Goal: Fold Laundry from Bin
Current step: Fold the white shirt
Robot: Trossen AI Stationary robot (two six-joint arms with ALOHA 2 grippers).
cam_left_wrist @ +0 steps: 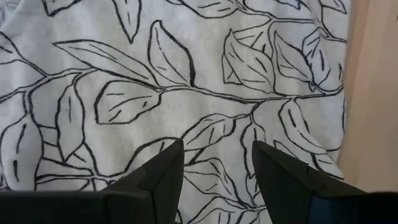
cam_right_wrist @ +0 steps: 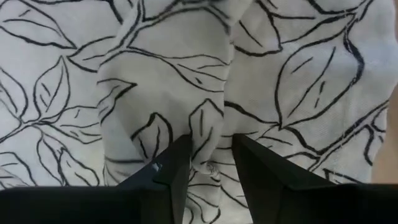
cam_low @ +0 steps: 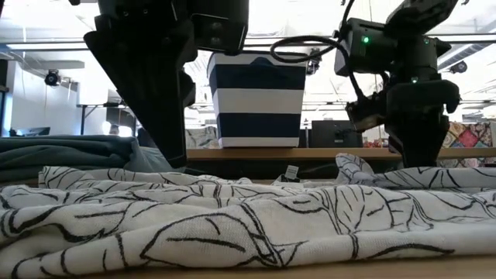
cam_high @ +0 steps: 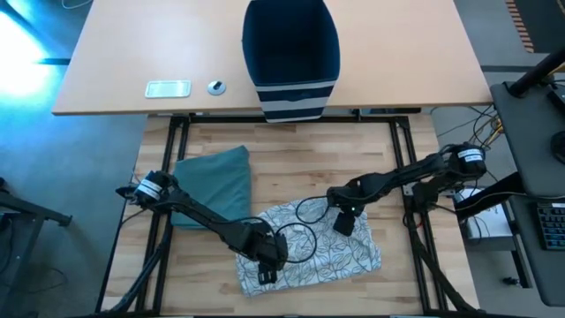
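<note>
A white cloth garment printed with black leaf outlines [cam_high: 309,247] lies spread and rumpled on the light wooden worktop [cam_high: 291,150], near its front edge. The left gripper [cam_left_wrist: 214,165] hovers just above the garment's front-left part; its fingers stand moderately apart with flat cloth below them, nothing pinched. The right gripper [cam_right_wrist: 211,158] is down on the garment's rear-right part; its fingers stand narrow around a raised fold of the printed cloth, which sits between the tips. A folded teal-green cloth garment [cam_high: 216,181] lies on the worktop to the left, its front edge just beside the printed garment. The boxy navy-blue fabric bin with white stripes [cam_high: 291,53] stands on the tan table [cam_high: 132,53] behind the worktop.
</note>
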